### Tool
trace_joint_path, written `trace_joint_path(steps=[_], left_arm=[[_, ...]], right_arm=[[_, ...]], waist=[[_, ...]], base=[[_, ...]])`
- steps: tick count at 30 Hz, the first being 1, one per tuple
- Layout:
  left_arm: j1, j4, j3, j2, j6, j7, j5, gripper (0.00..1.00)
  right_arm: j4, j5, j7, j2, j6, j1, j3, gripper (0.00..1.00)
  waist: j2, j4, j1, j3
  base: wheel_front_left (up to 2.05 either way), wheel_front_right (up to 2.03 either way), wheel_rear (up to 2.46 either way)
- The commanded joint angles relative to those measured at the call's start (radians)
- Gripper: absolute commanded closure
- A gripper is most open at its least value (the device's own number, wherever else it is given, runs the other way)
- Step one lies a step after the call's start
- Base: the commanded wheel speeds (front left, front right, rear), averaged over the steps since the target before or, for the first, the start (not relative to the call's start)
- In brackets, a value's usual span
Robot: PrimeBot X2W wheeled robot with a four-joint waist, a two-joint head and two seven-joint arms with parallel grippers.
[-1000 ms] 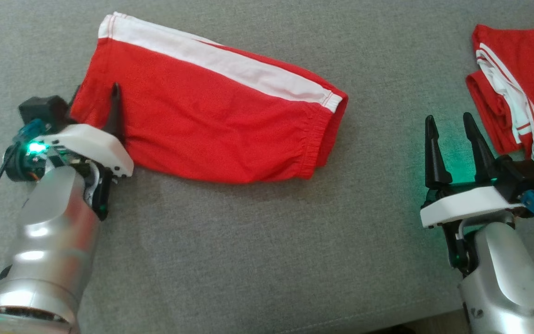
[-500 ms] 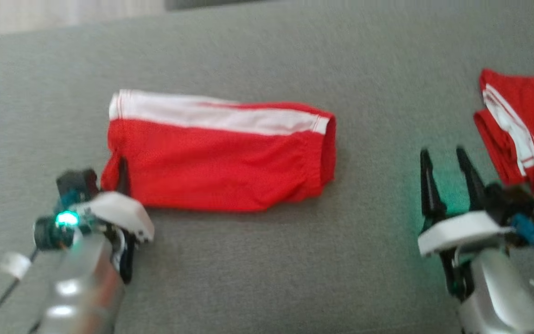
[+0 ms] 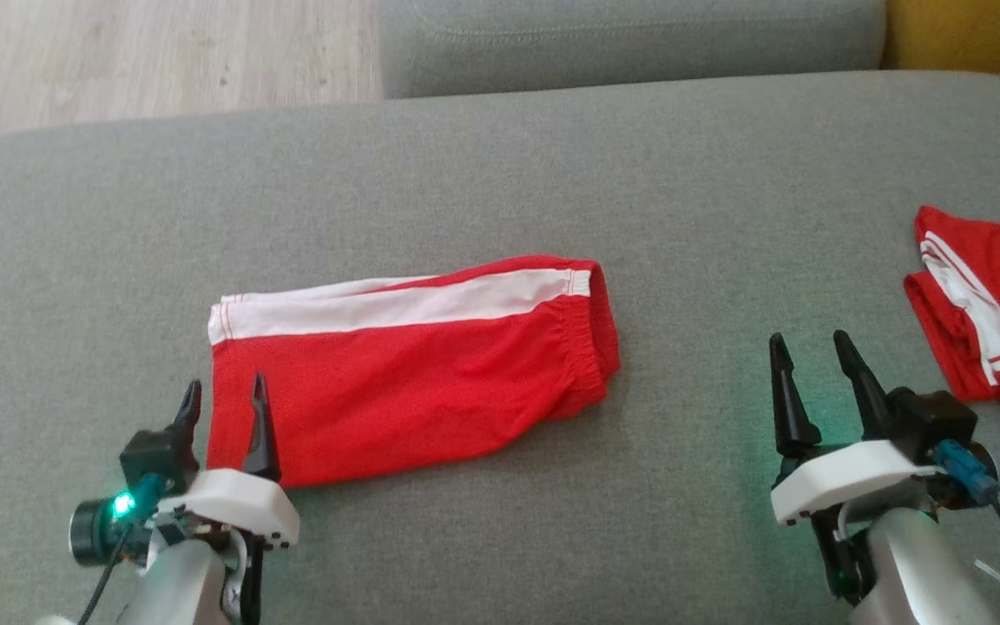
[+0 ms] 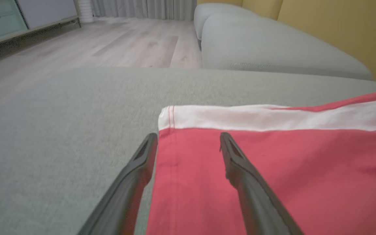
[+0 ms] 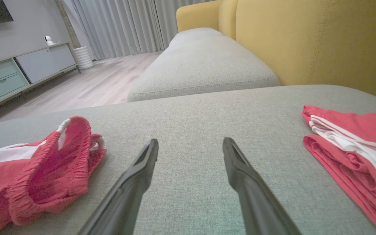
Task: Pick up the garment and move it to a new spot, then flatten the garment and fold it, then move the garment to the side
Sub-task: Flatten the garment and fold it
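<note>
Flat at centre-left of grey fabric sofa cushion (image 3: 465,174): folded red shorts with white side stripe (image 3: 404,382). Left gripper (image 3: 224,389) spread wide, astride the shorts' near-left hem, holding nothing, having just let go of it. Right gripper (image 3: 810,343) wide, idle at near right.

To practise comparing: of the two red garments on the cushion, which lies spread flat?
The shorts by the left claw, laid out long; the other garment, at the right edge, is bunched in folds.

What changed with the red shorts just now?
The left tool pinched the hem of the red shorts, then let go; its jaws now stand open astride that edge. The whole view also tilted up. The right tool stayed open above the grey cushion, and the other folded garment stayed put.
</note>
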Motion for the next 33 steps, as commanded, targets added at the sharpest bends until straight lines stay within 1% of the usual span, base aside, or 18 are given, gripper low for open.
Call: trace_joint_path(steps=[1, 6, 8, 13, 18, 19, 24, 29, 33], left_arm=[[0.001, -0.058, 0.047, 0.016, 0.005, -0.010, 0.027, 0.00], [0.114, -0.195, 0.082, -0.014, 0.005, -0.010, 0.120, 0.00], [0.154, -0.234, 0.084, -0.025, -0.005, -0.010, 0.151, 0.00], [0.222, -0.319, 0.115, -0.051, -0.013, -0.010, 0.190, 0.00], [0.249, -0.343, 0.128, -0.067, -0.028, -0.010, 0.210, 0.00], [0.249, -0.343, 0.128, -0.067, -0.028, -0.010, 0.210, 0.00], [0.238, -0.346, 0.114, -0.077, -0.049, -0.010, 0.221, 0.00], [0.222, -0.339, 0.099, -0.082, -0.064, -0.010, 0.220, 0.00], [0.216, -0.335, 0.099, -0.083, -0.066, -0.010, 0.217, 0.00]], right_arm=[[-0.026, -0.007, -0.007, 0.003, -0.001, -0.009, 0.031, 0.00], [-0.036, 0.018, -0.007, 0.003, -0.001, -0.003, 0.070, 0.00], [-0.041, 0.031, -0.007, 0.003, -0.001, -0.002, 0.088, 0.00], [-0.047, 0.075, -0.007, 0.003, -0.001, -0.016, 0.143, 0.00], [-0.014, 0.108, -0.007, 0.003, -0.001, -0.058, 0.203, 0.00], [-0.014, 0.108, -0.007, 0.003, -0.001, -0.058, 0.203, 0.00], [0.046, 0.147, -0.007, 0.003, -0.001, -0.118, 0.235, 0.00], [0.148, 0.157, -0.007, 0.003, -0.001, -0.174, 0.223, 0.00], [0.240, 0.152, -0.007, 0.003, -0.001, -0.204, 0.189, 0.00]], waist=[[0.0000, 0.000, 0.0000, -0.010], [0.0000, 0.008, 0.0000, -0.053], [0.0000, 0.016, 0.0000, -0.066], [0.0000, 0.041, 0.0000, -0.080], [0.0000, 0.090, 0.0000, -0.076], [0.0000, 0.090, 0.0000, -0.076], [0.0000, 0.166, 0.0000, -0.045], [0.0000, 0.232, 0.0000, -0.004], [0.0000, 0.259, 0.0000, 0.027]], base=[[0.00, 0.00, 0.00], [0.00, 0.00, 0.00], [0.00, 0.00, 0.00], [0.00, 0.00, 0.00], [0.00, 0.00, 0.00], [0.00, 0.00, 0.00], [0.00, 0.00, 0.00], [0.00, 0.00, 0.00], [0.00, 0.00, 0.00]])
